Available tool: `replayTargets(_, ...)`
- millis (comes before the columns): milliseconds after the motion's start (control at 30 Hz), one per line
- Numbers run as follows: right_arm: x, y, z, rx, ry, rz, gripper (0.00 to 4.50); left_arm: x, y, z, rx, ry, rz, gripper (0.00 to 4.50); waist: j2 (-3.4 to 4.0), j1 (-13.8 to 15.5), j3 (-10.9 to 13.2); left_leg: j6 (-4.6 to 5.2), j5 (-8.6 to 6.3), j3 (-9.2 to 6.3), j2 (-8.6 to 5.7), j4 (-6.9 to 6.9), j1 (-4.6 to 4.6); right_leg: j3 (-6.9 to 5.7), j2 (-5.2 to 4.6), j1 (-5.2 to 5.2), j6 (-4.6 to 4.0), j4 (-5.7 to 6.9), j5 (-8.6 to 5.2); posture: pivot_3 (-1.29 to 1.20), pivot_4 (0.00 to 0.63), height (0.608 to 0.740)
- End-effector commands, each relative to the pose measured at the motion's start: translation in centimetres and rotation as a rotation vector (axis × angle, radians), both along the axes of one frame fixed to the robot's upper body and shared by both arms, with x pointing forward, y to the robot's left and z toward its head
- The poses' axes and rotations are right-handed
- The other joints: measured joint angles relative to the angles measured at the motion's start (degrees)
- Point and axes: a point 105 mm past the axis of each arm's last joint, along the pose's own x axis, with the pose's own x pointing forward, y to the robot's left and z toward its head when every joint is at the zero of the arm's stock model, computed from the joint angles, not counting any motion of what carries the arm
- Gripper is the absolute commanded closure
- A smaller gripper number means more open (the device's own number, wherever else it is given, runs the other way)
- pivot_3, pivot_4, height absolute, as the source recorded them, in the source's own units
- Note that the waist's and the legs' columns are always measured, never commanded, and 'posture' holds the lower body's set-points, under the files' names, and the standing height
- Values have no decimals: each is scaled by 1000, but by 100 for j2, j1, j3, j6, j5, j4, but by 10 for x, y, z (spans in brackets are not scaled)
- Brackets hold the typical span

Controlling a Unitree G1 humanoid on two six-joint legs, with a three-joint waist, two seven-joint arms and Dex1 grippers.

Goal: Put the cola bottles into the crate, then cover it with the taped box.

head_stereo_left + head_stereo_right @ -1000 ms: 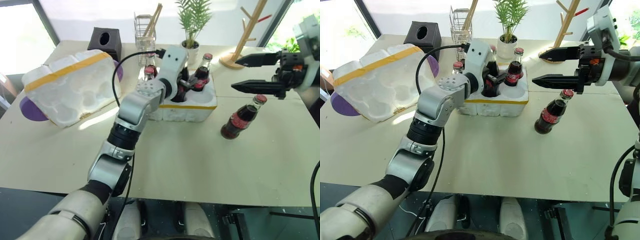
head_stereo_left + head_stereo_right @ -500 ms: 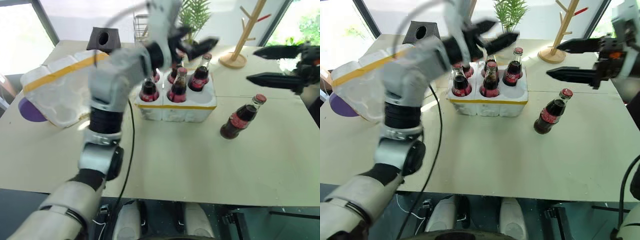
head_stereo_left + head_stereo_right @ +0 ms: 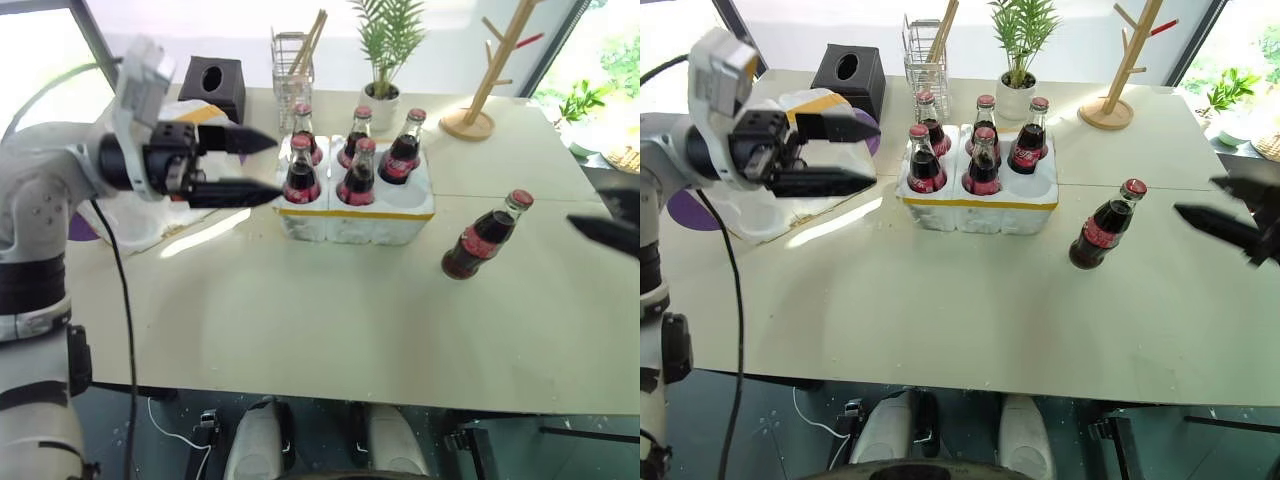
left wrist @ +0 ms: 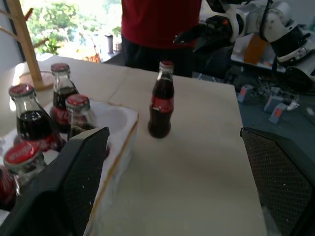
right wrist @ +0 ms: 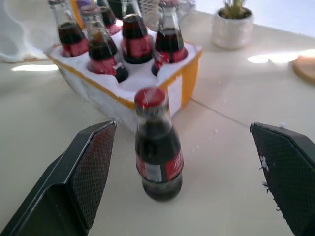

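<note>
Both tools gape wide, empty — left tool (image 3: 262,166) at the crate's (image 3: 355,212) nine o'clock, right tool (image 3: 1225,207) at three, the desk's (image 3: 330,330) edge.

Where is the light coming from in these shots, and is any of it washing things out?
Left eye view: daylight from the windows behind the table blows out the top edge and leaves a bright streak beside the crate. Left wrist view: the backlit window dims the cola bottles, and the near fingers look soft. Right wrist view: a sunlit patch glares by the plant pot.
</note>
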Motion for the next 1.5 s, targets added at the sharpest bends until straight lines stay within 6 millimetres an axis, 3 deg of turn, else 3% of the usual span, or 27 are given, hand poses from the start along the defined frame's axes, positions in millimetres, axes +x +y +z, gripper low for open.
replayTargets(33,-4,16,-11,20,-86,-69,0,-7,-5,-2,41,-72,-28,30,1,-16,-1,0,0,-3,-1,0,2,1,-1,2,-2,-3,-1,0,150,740)
replayTargets(167,10,24,-39,81,-75,-162,0,-7,-12,-14,34,-55,-33,30,5,-31,-3,3,-2,-29,-4,-1,8,1,1,10,-4,-2,-2,0,150,740)
replayTargets(333,25,30,-57,106,-48,-183,0,-6,-18,-20,35,-58,-28,30,6,-48,-4,4,-1,-34,-5,-2,7,1,6,9,-3,-1,-1,0,150,740)
replayTargets(633,38,39,-81,132,-2,-159,0,-1,-18,-20,20,-62,-4,30,6,-23,-4,31,-16,-41,-4,-3,7,0,12,11,-2,-1,-1,0,150,740)
replayTargets(800,58,53,-92,143,-6,-131,0,-2,-20,-20,29,-66,-8,30,6,-52,-3,31,-16,-42,-3,-3,7,0,13,10,-2,-1,-1,0,150,740)
replayTargets(933,80,53,-93,122,-23,-158,0,-1,-21,-20,29,-59,-12,30,7,-69,-3,31,-16,-42,-2,-3,7,0,15,10,-2,-1,-1,0,150,740)
replayTargets(1000,86,52,-89,113,-43,-151,545,-2,-21,-20,33,-61,-13,0,7,-60,-3,30,-15,-42,-2,-4,7,0,15,10,-2,-1,-1,0,150,740)
replayTargets(1100,82,59,-64,138,-103,-60,1647,-2,-21,-20,35,-65,-7,0,8,-29,-2,8,-3,-41,-2,-4,6,0,14,9,-1,-1,-1,0,150,740)
replayTargets(1300,81,99,35,189,-280,206,1605,-1,-15,-14,-1,-66,38,0,40,-140,19,12,-4,-36,-3,-3,-1,7,14,-4,0,2,0,0,150,740)
replayTargets(1400,96,124,55,153,-305,276,1605,1,-11,-14,1,-77,71,0,40,-186,19,13,-5,-54,-2,-10,1,8,28,-11,-3,7,-1,0,150,740)
replayTargets(1500,113,141,54,127,-299,309,1605,4,-3,-15,8,-91,115,0,36,-169,17,7,-2,-69,-1,-17,4,5,39,-10,-14,11,-7,0,150,740)
